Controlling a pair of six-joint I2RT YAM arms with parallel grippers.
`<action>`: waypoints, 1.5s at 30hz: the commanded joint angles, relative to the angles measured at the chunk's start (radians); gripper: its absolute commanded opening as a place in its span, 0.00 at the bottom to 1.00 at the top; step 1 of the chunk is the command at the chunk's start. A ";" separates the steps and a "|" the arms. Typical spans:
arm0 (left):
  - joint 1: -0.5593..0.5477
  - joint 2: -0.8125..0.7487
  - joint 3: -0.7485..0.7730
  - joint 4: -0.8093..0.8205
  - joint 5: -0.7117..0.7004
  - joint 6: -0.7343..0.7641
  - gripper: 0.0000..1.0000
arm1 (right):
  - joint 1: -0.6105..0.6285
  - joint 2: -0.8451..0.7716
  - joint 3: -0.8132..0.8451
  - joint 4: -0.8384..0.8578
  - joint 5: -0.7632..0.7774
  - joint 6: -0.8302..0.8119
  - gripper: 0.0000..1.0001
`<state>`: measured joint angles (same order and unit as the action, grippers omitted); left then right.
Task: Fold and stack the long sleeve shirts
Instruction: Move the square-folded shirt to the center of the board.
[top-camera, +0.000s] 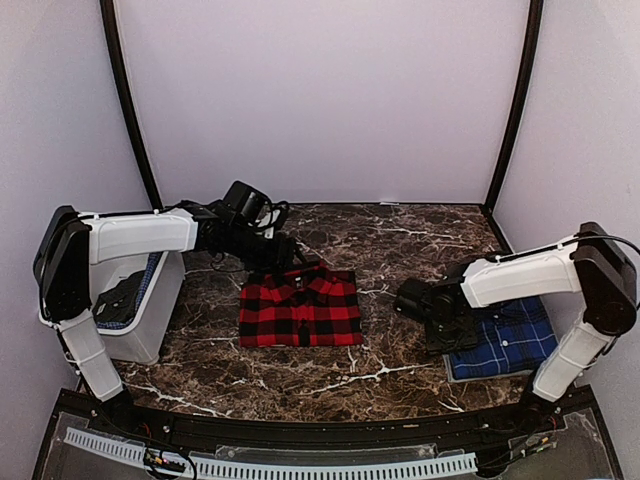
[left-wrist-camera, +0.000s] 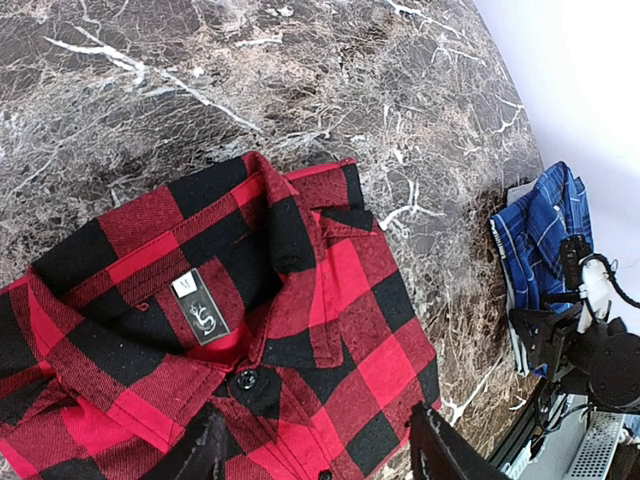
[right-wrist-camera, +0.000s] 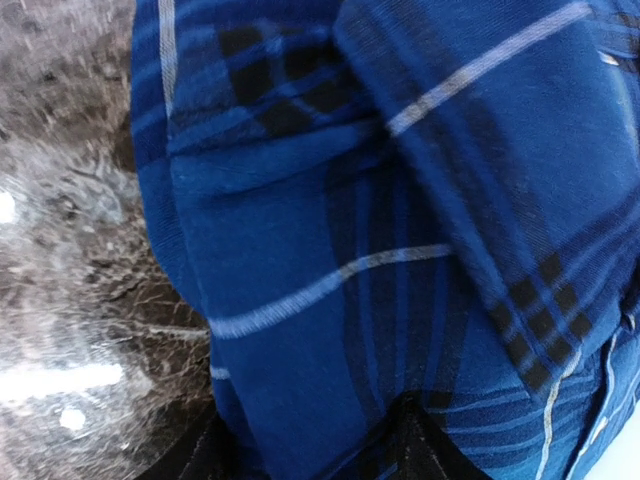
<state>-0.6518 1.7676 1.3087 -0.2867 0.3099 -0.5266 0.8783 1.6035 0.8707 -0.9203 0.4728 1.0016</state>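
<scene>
Red-and-black shirt (top-camera: 300, 308) lies folded into a tidy rectangle in the middle of the table (top-camera: 400, 240); big checks, collar at the far edge, buttoned, grey label inside the neck; my left pincer (left-wrist-camera: 322, 452) is over its front just below the collar, fingers spread, nothing clamped; blue plaid shirt (top-camera: 512, 338) with thin white lines lies at the right near corner, rumpled up close; my right pincer (right-wrist-camera: 305, 450) is down on it, cloth between the fingers; gripped or not, cannot tell.
</scene>
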 joint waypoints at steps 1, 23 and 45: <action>0.004 0.001 0.020 -0.009 0.016 0.021 0.61 | 0.015 0.045 0.008 0.029 -0.002 -0.013 0.48; 0.011 -0.033 -0.014 -0.028 -0.004 0.014 0.60 | -0.039 0.169 0.203 0.402 0.058 -0.318 0.00; 0.015 -0.104 -0.108 -0.056 -0.089 0.000 0.60 | -0.148 0.497 0.738 0.440 -0.229 -0.520 0.33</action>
<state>-0.6437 1.7096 1.2152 -0.3134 0.2539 -0.5282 0.7246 2.1212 1.5578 -0.4736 0.3367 0.4778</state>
